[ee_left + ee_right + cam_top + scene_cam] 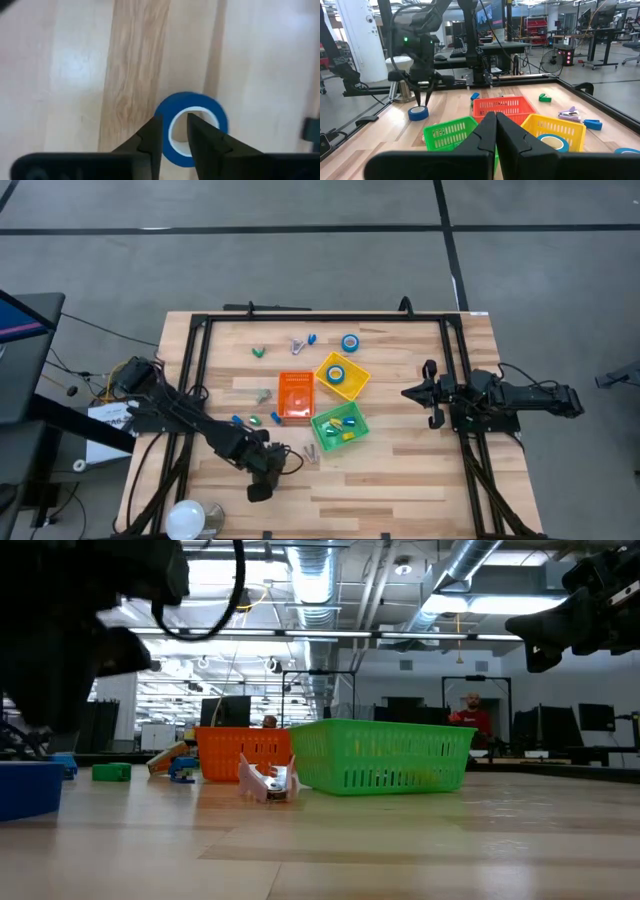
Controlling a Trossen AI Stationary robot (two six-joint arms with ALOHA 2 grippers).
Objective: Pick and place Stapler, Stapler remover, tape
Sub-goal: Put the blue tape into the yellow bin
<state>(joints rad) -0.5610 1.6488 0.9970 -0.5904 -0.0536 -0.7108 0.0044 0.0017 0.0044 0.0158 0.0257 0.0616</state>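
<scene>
Resting on: pale planked wood desk (400,480), industrial hall behind.
My left tool (175,142): slightly open, empty, above round blue tape (192,107).
My right tool (496,131): closed, empty.

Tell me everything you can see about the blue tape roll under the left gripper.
The tape roll is a small ring of blue tape around a white core. It lies flat on the wooden table, near its front-left edge and apart from the coloured bins. The left gripper points down at it with its fingers still above the roll, closing.
</scene>
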